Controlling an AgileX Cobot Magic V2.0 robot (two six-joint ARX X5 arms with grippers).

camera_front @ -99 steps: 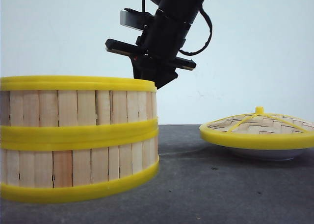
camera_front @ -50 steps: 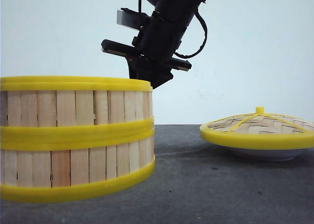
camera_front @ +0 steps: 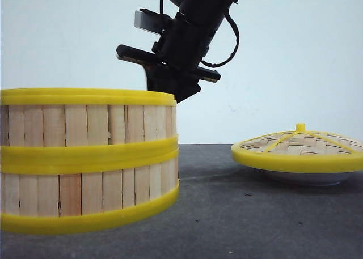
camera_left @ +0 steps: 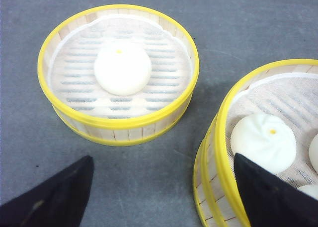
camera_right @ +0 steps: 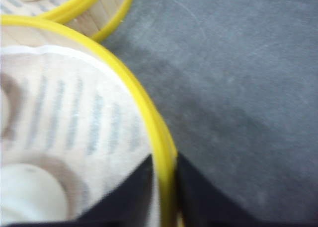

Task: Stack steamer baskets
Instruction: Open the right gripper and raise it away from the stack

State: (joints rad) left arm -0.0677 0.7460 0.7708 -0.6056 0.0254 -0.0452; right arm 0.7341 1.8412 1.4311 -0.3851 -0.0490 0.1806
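Two baskets (camera_front: 88, 157) stacked; right gripper (camera_right: 166, 197) clamped on top rim, left gripper (camera_left: 159, 187) open. Next: third basket (camera_left: 118, 73).

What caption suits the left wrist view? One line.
Open left gripper above table between single steamer basket holding one bun and two-high stack.
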